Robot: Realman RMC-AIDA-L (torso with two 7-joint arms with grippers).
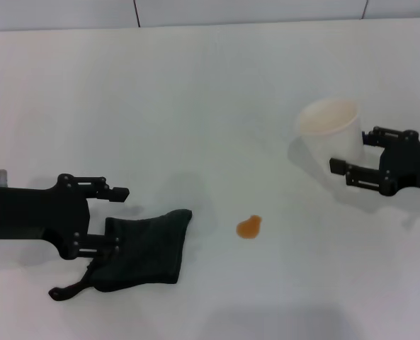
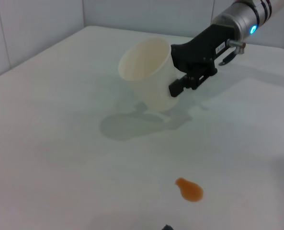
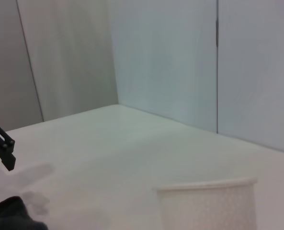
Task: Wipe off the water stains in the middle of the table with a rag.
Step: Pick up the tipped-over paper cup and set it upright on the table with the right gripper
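Left gripper (image 1: 110,219) spreading jaws wide over rag (image 1: 147,246), left of water stains (image 1: 249,227) on table (image 1: 195,106), readying wipe. Right gripper (image 1: 351,152) clamping paper cup (image 1: 330,127) right of stain, keeping it clear.

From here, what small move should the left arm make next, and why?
Probably lower the left gripper and grip the rag, to slide it sideways toward the water stains. The rag lies beside the blot, not on it, and the right gripper holds the cup clear.

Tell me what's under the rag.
Around the rag only bare white table shows; whatever lies beneath is covered. The stain sits apart, uncovered.
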